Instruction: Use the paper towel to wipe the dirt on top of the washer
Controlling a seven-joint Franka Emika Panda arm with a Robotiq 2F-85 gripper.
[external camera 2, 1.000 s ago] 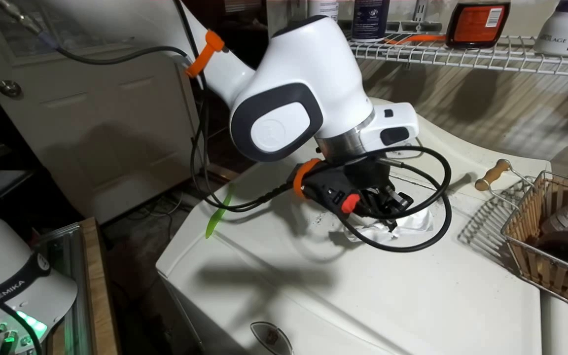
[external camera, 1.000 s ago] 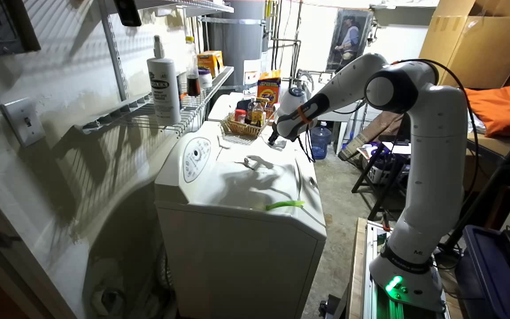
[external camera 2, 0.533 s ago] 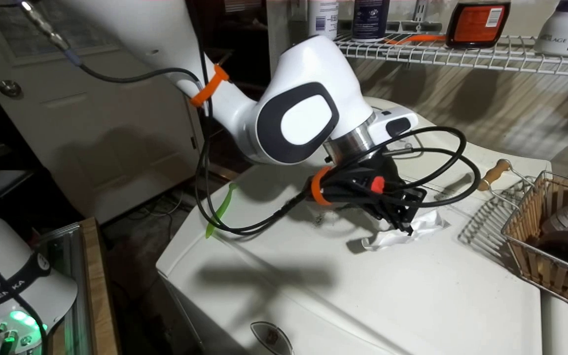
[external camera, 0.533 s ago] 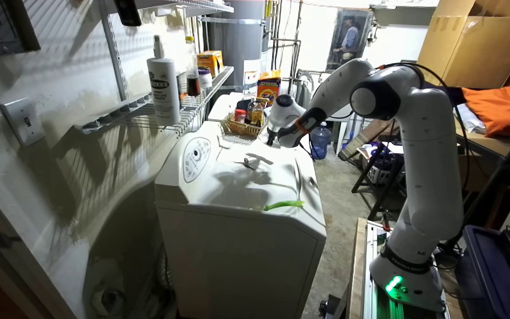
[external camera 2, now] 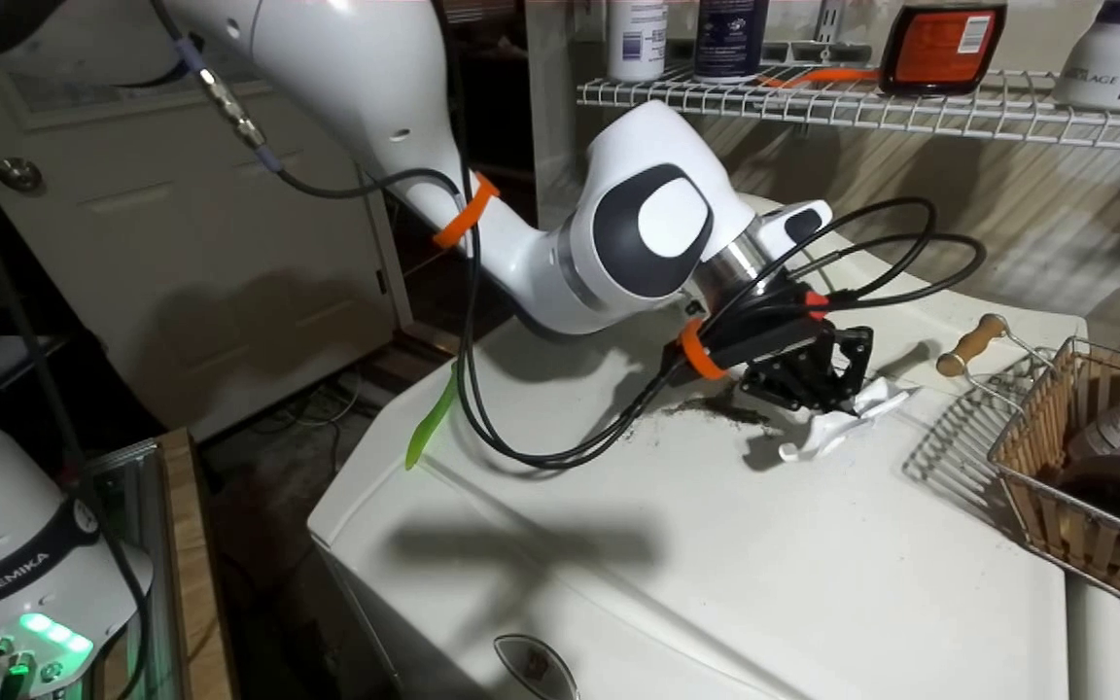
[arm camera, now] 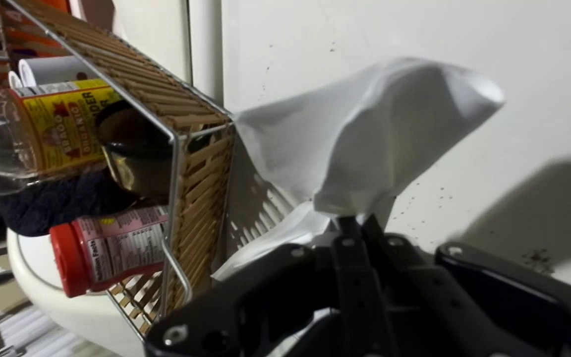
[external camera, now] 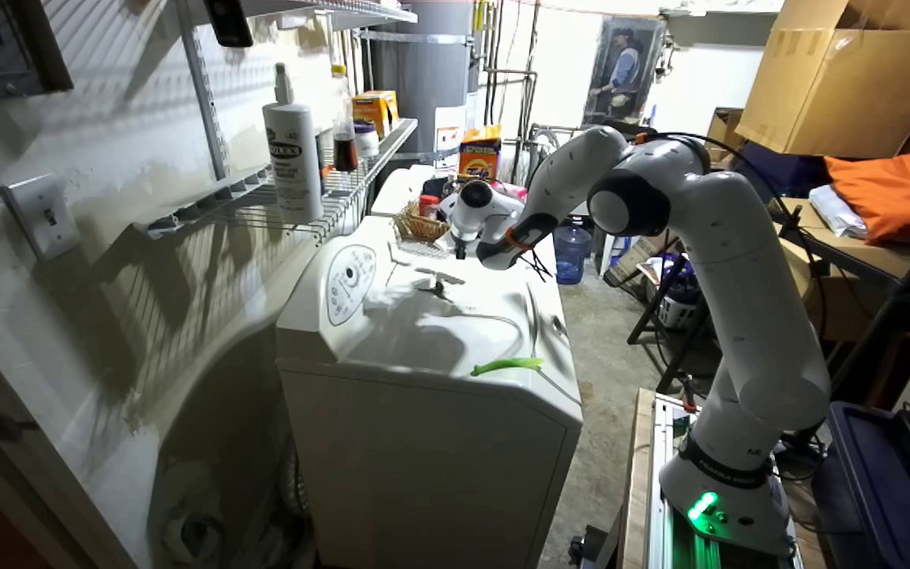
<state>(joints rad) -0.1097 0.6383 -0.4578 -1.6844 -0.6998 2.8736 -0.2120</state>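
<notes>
The washer (external camera 2: 861,564) is a big white machine with a rounded lid and a dial panel, in both exterior views. My gripper (external camera 2: 850,408) leans over its lid, jaws pressed together on the paper towel (external camera 2: 827,433), a wrinkled white sheet sticking out on both sides. In the wrist view the gripper (arm camera: 361,225) pinches the paper towel (arm camera: 389,124) at its fingertips, with the sheet fanning out ahead. Dark dirt (external camera 2: 720,408) lies on the lid beside the gripper, and fine specks show around it. I cannot tell if the towel touches the lid.
A wire and wood basket (arm camera: 199,198) of bottles stands close beside the towel. Above the washer's back runs a wire shelf (external camera 2: 871,115) with bottles and a jar. A green strip (external camera 2: 432,418) lies at the lid's edge. Loose cables (external camera 2: 560,457) loop from the arm.
My gripper has tilted over and carried the paper towel towards the basket and the back wall. More of the dark dirt on the lid has come into sight behind it.
</notes>
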